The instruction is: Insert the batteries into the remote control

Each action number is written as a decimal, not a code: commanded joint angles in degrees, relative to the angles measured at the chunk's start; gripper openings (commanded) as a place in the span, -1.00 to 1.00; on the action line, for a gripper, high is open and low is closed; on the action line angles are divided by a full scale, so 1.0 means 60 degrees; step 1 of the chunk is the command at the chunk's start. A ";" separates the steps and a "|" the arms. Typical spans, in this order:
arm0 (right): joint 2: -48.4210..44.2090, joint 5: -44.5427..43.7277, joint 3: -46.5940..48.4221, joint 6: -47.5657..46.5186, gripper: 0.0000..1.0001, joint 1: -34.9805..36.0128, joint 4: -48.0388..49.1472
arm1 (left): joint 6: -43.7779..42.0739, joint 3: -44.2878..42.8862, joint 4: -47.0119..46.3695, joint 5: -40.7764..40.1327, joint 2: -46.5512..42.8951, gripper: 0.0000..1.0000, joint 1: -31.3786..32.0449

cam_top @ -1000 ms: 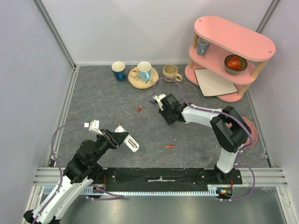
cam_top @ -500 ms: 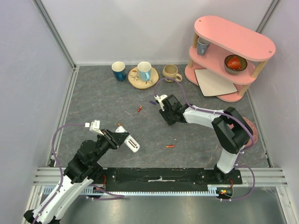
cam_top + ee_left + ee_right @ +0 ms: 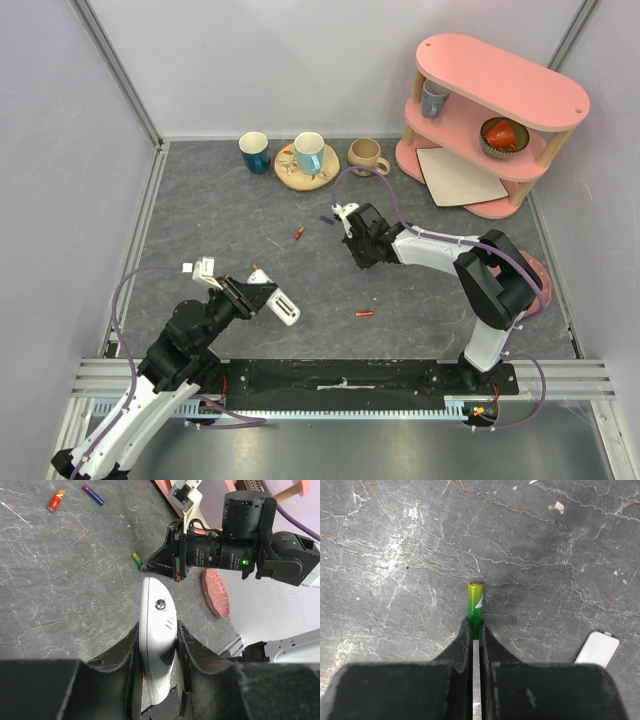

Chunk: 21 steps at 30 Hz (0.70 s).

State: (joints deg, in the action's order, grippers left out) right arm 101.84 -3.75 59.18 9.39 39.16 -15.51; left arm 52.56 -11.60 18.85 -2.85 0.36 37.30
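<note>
Right jaws: clenched, right gripper (image 3: 475,625) pinching the green battery (image 3: 475,602) by its near half, far end poking out ahead, low over the grey table (image 3: 395,540); lifted or resting, cannot tell.
Left jaws: clamped on the sides of the remote control (image 3: 156,605), left gripper (image 3: 158,632) holding it edge-up well to the left of the right fingertips and higher up.
Slip risk: narrow grip on a round, smooth cylinder; likely to pivot or squirt out if bumped against the handset.
Seating risk: battery bay visible from above; wrong polarity or a skewed entry could jam the cell or push the remote out of its clamp.
Collision risk: low, both wrists well apart with a wide gap between them.
Loose cells: red-orange battery (image 3: 56,500) and purple battery (image 3: 93,494) lying apart beyond; second red-orange battery (image 3: 365,313) nearer the arm bases.
Nearby: small white flat piece (image 3: 597,650) on the table, possibly the cover.
Farther out: cups (image 3: 254,152), pink shelf (image 3: 500,85), white square card (image 3: 458,176), well apart.
In the way: nothing between battery and remote.
</note>
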 commanded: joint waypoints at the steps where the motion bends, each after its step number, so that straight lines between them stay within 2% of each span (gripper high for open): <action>1: -0.0520 0.0199 0.0054 0.0674 -1.00 -0.0008 -0.0828 | 0.0000 0.0262 -0.1584 0.0138 -0.0120 -0.96 -0.0020; 8: -0.2996 0.1049 -0.0106 0.2343 -1.00 0.0109 -0.0712 | 0.0249 0.0146 -0.4293 0.0417 0.2632 -0.96 -0.0020; 13: -0.4898 0.1240 -0.0122 0.2727 -1.00 0.0796 -0.0931 | 0.0484 -0.0073 -0.6069 0.0856 0.4346 -0.96 -0.0020; 16: -0.5647 0.1079 -0.0151 0.2816 -1.00 0.1323 -0.1062 | 0.0600 -0.0191 -0.6948 0.0886 0.5313 -0.96 -0.0020; 21: -0.5899 0.0013 0.0142 0.3720 -1.00 0.2435 -0.1897 | 0.1025 -0.0002 -0.8689 0.0987 0.6645 -0.96 -0.0020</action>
State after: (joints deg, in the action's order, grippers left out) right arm 66.78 1.02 58.35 26.17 49.39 -22.15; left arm 55.31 -10.33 -18.65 1.80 35.90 37.30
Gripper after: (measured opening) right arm 0.021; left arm 0.330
